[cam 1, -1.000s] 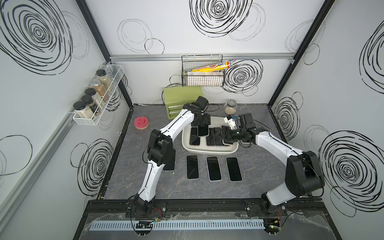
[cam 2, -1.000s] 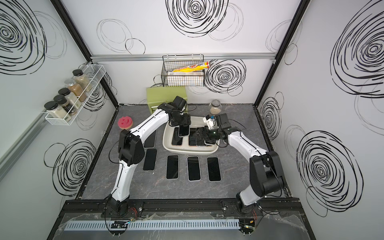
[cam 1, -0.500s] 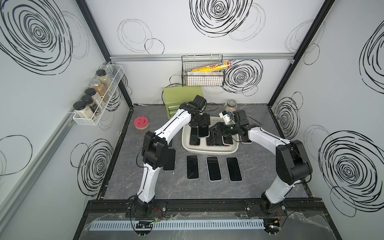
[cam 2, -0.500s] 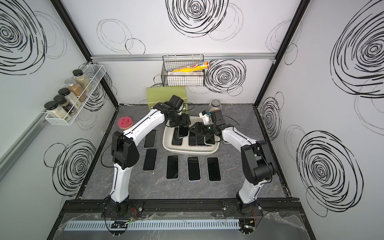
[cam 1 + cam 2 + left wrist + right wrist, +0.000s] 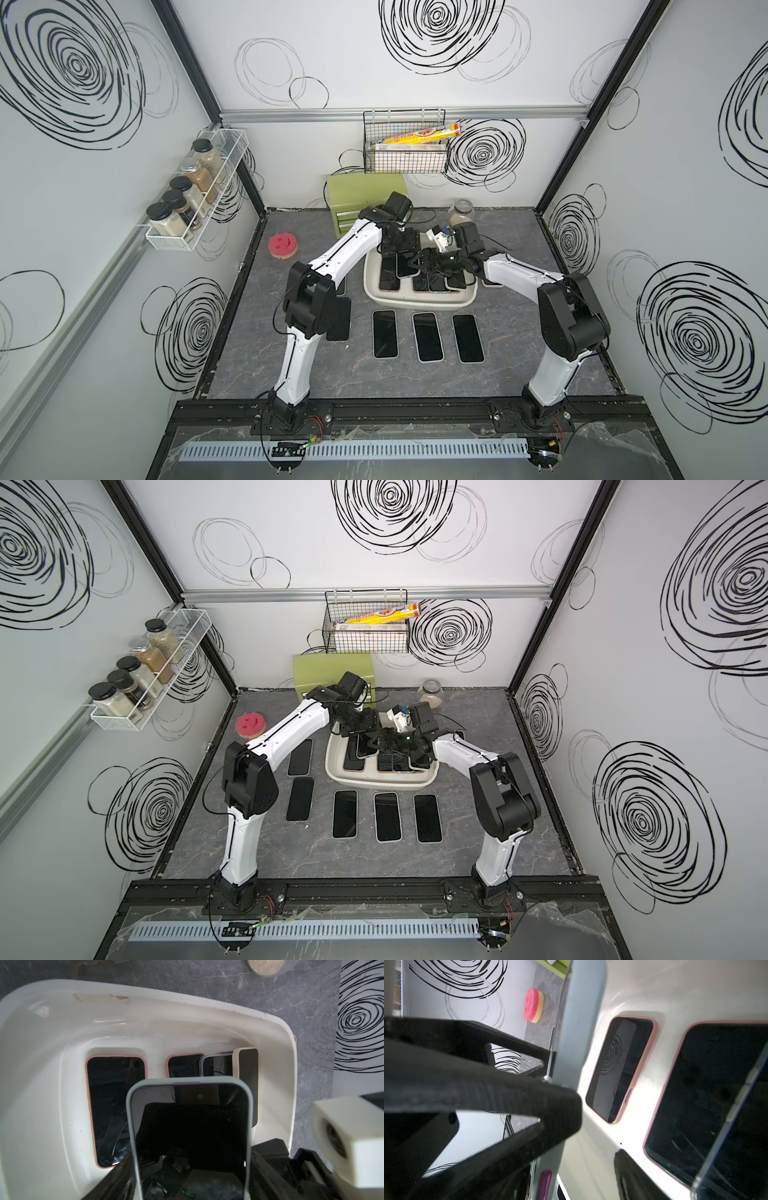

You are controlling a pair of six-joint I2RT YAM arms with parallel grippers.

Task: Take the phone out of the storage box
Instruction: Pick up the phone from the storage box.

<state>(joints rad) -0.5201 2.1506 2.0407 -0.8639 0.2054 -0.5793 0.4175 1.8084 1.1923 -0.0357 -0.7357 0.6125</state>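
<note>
The white storage box (image 5: pixel 419 305) (image 5: pixel 374 786) sits mid-table with several phones in it. My left gripper (image 5: pixel 399 249) (image 5: pixel 191 1180) is shut on a grey-cased phone (image 5: pixel 190 1126) (image 5: pixel 406 266), gripped across its width and tilted up above the box floor. My right gripper (image 5: pixel 424 262) (image 5: pixel 596 1134) reaches in from the other side, open. One of its fingers (image 5: pixel 550 1101) touches the phone's edge (image 5: pixel 571 1043); the other stands apart. Pink-cased phones (image 5: pixel 114 1105) (image 5: pixel 618 1068) lie flat in the box; a clear-cased one (image 5: pixel 216 1066) and a cream-cased one (image 5: pixel 247 1084) lean at its end.
Three phones (image 5: pixel 385 333) (image 5: pixel 428 336) (image 5: pixel 468 338) lie in a row in front of the box, two more (image 5: pixel 300 756) (image 5: pixel 300 798) to its left. A green chest (image 5: pixel 365 193), a jar (image 5: pixel 461 212) and a pink sponge (image 5: pixel 282 246) stand behind.
My right arm has swung left across the box to the phone that my left gripper holds, and its jaws have narrowed slightly. The left gripper has kept its place and its grip.
</note>
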